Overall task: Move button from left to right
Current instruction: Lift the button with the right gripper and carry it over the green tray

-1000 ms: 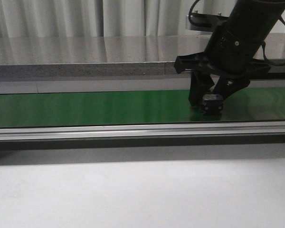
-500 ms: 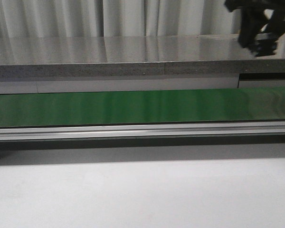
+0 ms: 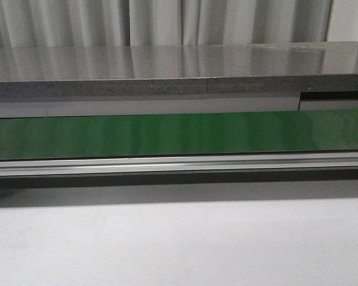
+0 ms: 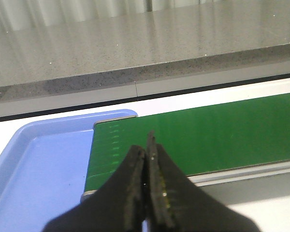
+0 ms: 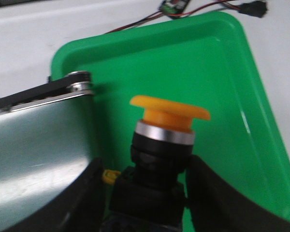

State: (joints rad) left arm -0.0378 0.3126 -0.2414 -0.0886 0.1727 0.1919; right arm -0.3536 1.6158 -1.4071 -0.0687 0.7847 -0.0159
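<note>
We see a yellow-capped, black-bodied push-button over a bright green plastic tray, a dark green conveyor belt and a pale blue tray.

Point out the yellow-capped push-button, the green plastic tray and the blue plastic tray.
Yellow-capped black push-button [image 5: 168, 112]: right wrist view, on its mushroom cap.
Green plastic tray [image 5: 217, 63]: right wrist view, on its bare floor.
Blue plastic tray [image 4: 43, 166]: left wrist view, on its bare floor.

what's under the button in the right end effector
A green tray lies beneath the button, which the right end effector grips. The tray floor directly below is hidden by the button's black body.
</note>
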